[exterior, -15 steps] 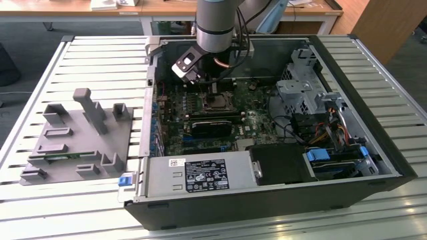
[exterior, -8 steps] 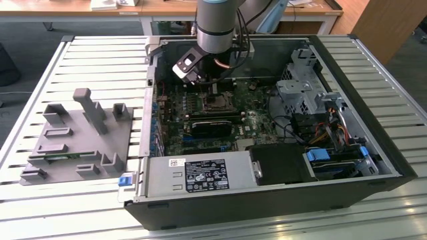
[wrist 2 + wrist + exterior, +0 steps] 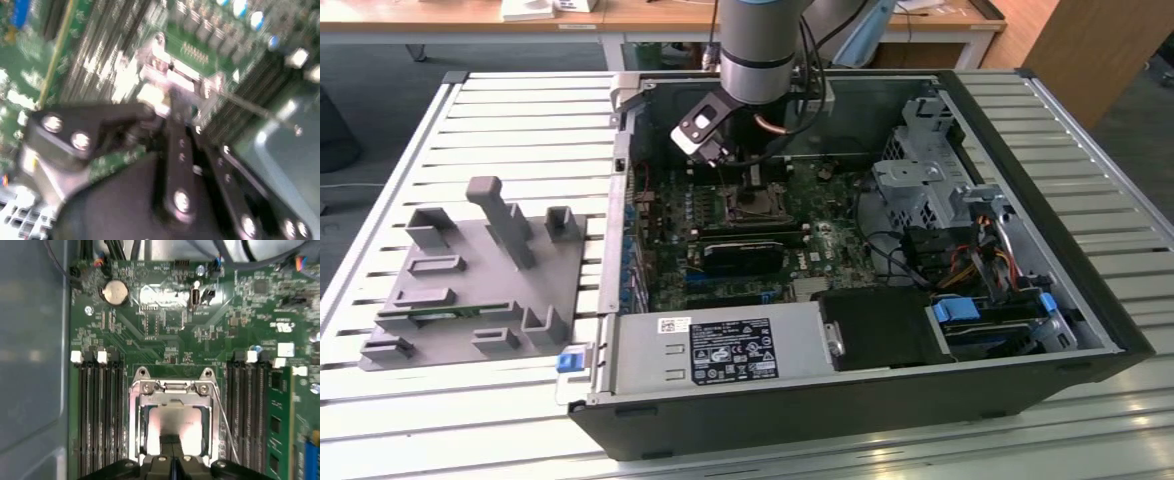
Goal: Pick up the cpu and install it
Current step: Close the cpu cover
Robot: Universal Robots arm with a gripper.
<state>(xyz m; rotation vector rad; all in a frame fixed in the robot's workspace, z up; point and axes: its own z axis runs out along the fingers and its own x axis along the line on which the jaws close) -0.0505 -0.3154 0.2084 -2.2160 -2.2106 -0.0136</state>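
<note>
In the exterior view the arm [image 3: 761,50] reaches down into the open computer case [image 3: 1067,330]. The first wrist view shows the motherboard [image 3: 165,335] and, directly beneath the gripper [image 3: 171,442], the cpu [image 3: 192,422]. It is a bright silver-grey square lying inside the metal socket frame [image 3: 172,387]. The fingers are drawn narrowly together over its top.
</note>
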